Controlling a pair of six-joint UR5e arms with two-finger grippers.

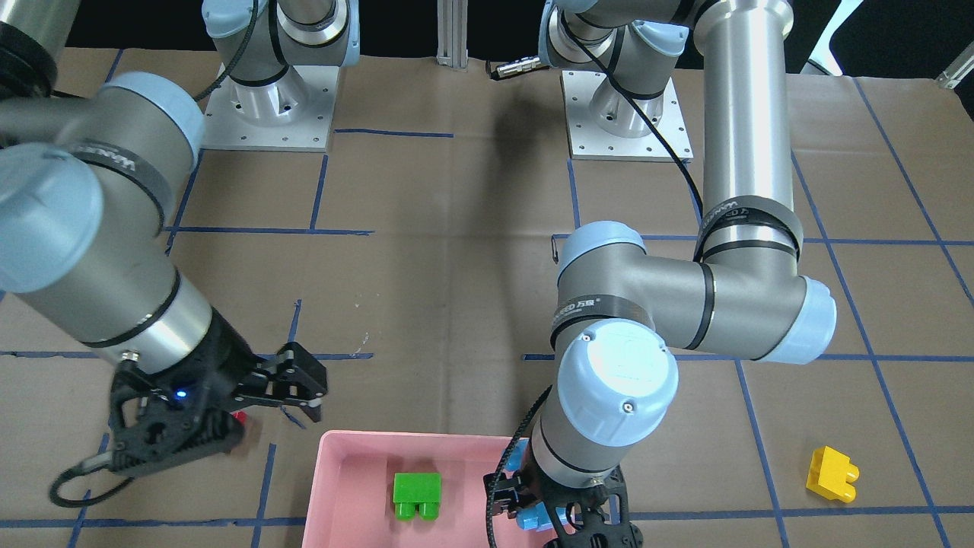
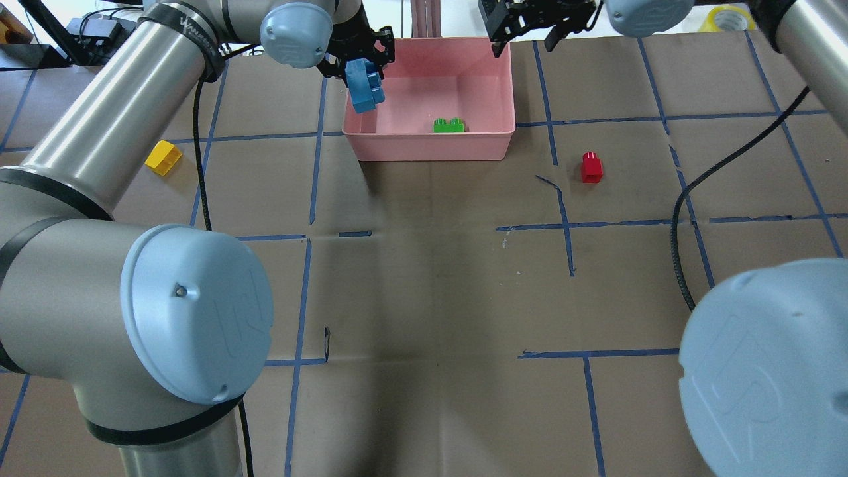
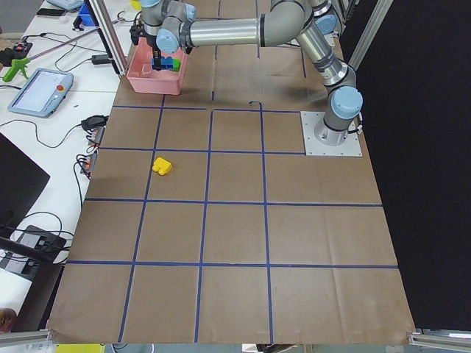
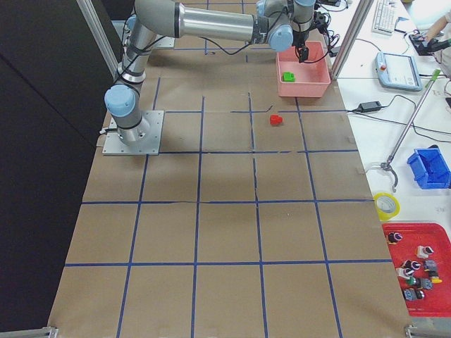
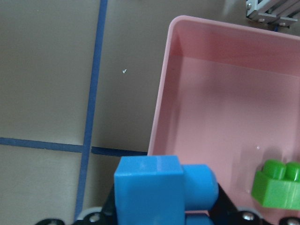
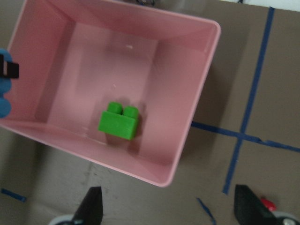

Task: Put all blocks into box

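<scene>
The left claw (image 2: 363,66) is seen pinched on the long blue studded plastic brick (image 2: 366,93), held above an end rim of the shallow pink plastic box (image 2: 430,142); if released here, the brick could be deflected off that rim onto the bench (image 2: 424,265).

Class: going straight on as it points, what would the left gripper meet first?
Probably the pink box, its side wall or floor; the left gripper holds the blue block above it. Depth unclear.

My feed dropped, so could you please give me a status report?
Left gripper shut on blue block, above box rim. Right gripper open, empty. Green block in box; red block, yellow block on table. No obstruction seen.
</scene>
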